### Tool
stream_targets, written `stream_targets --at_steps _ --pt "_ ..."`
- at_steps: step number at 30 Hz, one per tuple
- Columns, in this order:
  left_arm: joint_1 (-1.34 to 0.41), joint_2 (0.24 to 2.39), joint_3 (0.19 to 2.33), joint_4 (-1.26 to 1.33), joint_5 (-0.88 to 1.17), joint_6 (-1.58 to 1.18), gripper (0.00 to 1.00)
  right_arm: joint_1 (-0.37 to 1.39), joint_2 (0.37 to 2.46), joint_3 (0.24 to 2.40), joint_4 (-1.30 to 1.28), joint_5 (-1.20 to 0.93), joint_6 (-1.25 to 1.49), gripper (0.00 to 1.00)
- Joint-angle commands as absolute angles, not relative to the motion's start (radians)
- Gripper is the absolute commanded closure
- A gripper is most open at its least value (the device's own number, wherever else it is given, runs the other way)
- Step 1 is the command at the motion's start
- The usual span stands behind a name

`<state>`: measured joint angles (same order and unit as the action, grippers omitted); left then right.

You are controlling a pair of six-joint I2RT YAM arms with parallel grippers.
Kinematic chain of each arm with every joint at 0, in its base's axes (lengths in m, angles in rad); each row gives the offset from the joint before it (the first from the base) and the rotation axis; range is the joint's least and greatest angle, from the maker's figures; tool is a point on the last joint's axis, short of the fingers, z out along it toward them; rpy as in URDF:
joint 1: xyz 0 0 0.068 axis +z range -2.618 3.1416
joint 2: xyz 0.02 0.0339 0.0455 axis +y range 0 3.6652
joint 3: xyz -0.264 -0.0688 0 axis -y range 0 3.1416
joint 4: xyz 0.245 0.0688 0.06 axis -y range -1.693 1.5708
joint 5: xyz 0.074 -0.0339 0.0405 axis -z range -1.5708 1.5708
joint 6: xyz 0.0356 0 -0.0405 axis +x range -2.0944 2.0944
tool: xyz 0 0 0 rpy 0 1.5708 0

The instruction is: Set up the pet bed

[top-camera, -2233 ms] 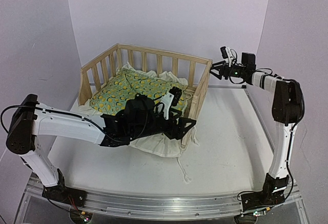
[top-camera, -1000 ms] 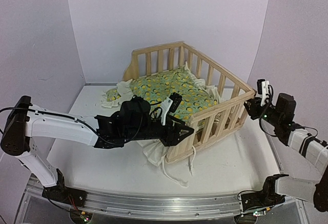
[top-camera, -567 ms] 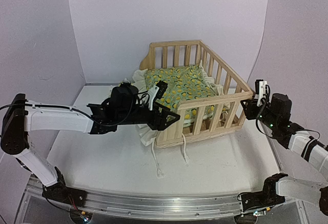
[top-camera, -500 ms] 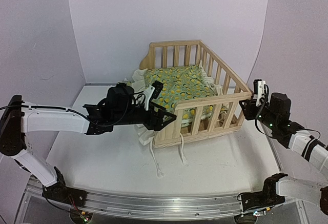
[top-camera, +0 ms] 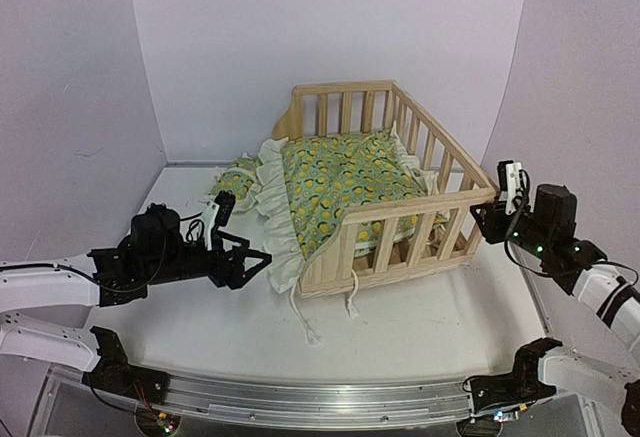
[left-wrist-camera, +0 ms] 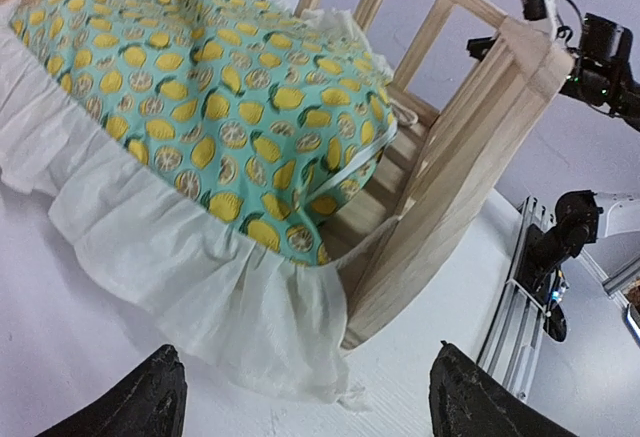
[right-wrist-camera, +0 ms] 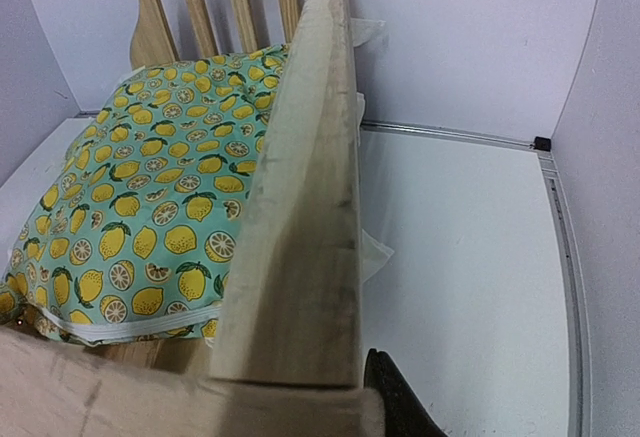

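Frame [top-camera: 420, 204] of pale slatted wood is found standing on the table [top-camera: 430, 327], right of centre, with its low side turned to the left. Its near right corner is pinched by the right gripper [top-camera: 490, 219]; in the right wrist view the top rail fills the space between the jaws. The left gripper [top-camera: 248, 260] is held spread wide and empty, raised over the table and well apart from the frame.

The lemon-printed cushion [top-camera: 340, 172] is lodged inside the frame but not seated. It is tilted, with its left edge spilling over the low side and its cream ruffle [top-camera: 275, 232] draped down to the table. The small matching pillow [top-camera: 236, 174] is seen outside the frame, on the table just beside the ruffle.

The frame is judged stiff and light for its bulk, and liable to pivot or slide when drawn by one corner. A top rail or corner post is considered the sound place to take hold. The cushion and pillow are judged soft, light and limp. A pinch on the ruffle alone is expected to stretch the cloth rather than shift the padding, so the padded edge is recommended. Loose tie cords [top-camera: 300, 317] trailing on the table at the near side are noted as a snag risk.
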<state>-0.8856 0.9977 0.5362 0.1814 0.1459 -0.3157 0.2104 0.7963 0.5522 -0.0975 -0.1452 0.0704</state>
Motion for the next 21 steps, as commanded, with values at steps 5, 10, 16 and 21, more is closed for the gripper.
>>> stream_targets --at_steps 5,10,16,21 --pt "-0.886 0.940 0.372 0.220 0.037 -0.539 0.18 0.286 0.590 0.464 -0.097 -0.365 0.553 1.00" --pt "-0.887 0.959 0.276 0.379 0.086 -0.624 0.18 0.405 0.640 0.499 -0.054 -0.282 0.592 1.00" --pt "-0.956 1.051 0.303 0.507 0.257 -0.531 0.22 0.492 0.669 0.551 -0.161 -0.080 0.593 0.79" --pt "-1.031 1.172 0.395 0.521 0.285 -0.450 0.41 0.539 0.765 0.590 -0.083 -0.240 0.517 0.85"
